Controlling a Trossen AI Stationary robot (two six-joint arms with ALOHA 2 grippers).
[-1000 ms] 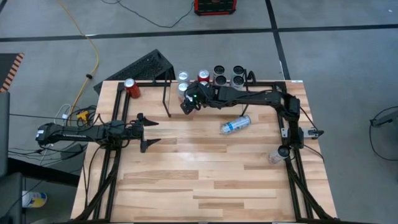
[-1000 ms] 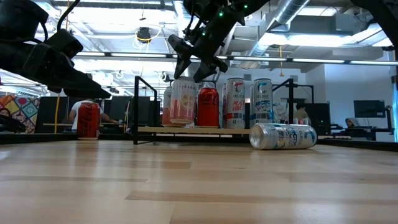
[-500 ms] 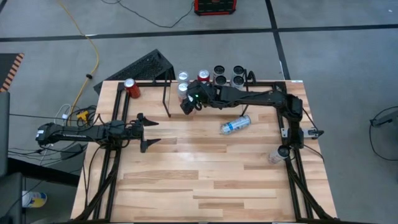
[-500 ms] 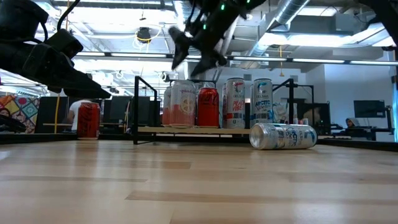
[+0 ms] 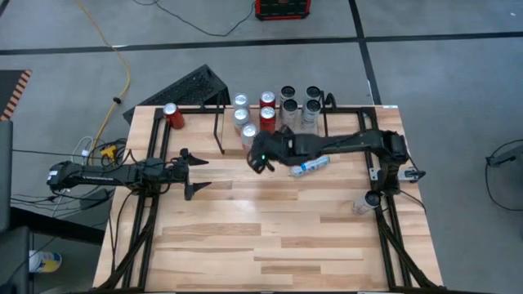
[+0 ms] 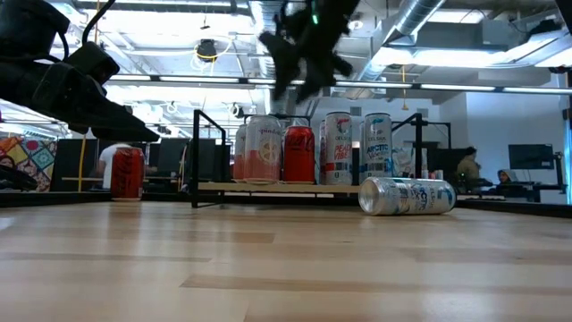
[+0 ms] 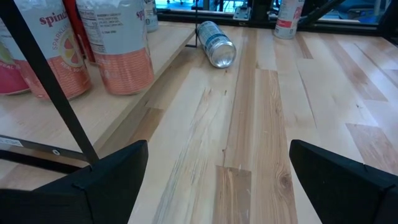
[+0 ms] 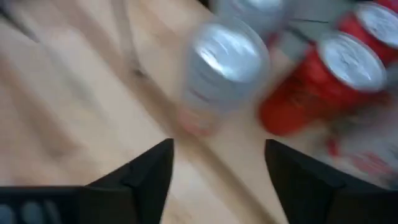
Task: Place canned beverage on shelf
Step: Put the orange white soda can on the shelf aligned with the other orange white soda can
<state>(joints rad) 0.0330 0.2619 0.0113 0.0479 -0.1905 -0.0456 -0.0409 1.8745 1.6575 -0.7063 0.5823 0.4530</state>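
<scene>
Right gripper (image 5: 260,158), fingers apart and empty, hovers near the black-rod, wood-board shelf (image 5: 233,145); swing toward three o'clock and straddle the toppled silver-blue can (image 5: 310,164) squarely.

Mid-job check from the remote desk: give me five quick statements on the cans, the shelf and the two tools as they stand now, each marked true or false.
1. A silver-and-blue can lies on its side on the table. True.
2. The right tool holds a can. False: its fingers are apart with nothing between them, in the air in front of the shelf.
3. Several cans stand upright on the shelf. True.
4. The left tool is shut. False: it is open, waiting at the table's left side.
5. The lone red can at the far left corner stands on the shelf. False: it stands off the shelf.
</scene>
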